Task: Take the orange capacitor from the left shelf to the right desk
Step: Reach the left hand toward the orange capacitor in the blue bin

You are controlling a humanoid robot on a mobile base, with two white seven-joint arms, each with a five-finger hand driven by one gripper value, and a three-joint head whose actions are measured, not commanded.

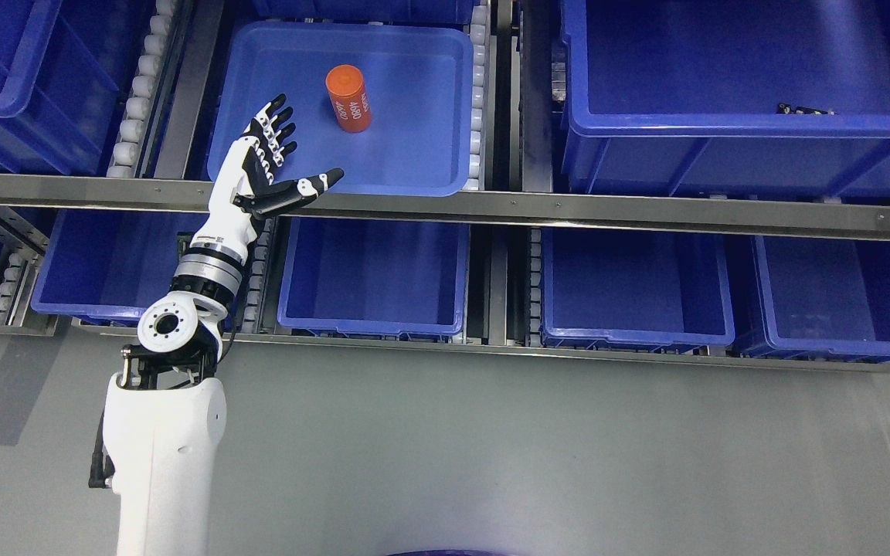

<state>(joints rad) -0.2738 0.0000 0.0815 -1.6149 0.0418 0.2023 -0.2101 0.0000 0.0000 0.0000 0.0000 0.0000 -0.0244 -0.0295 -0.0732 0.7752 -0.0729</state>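
An orange cylindrical capacitor [348, 98] stands slightly tilted in a shallow blue bin [429, 166] on the upper shelf level. My left hand [279, 158] is raised at the bin's front left, over its near-left corner, with the fingers spread and the thumb pointing right. It holds nothing. The capacitor is a short way up and to the right of the fingertips [281, 108], apart from them. The right arm is out of view.
A steel shelf rail [568, 207] runs across below the bin. Blue bins fill the lower level [374, 274] and the sides; a large deep one [746, 93] is at upper right. White rollers [134, 100] line the bin lanes. Grey floor [491, 448] lies below.
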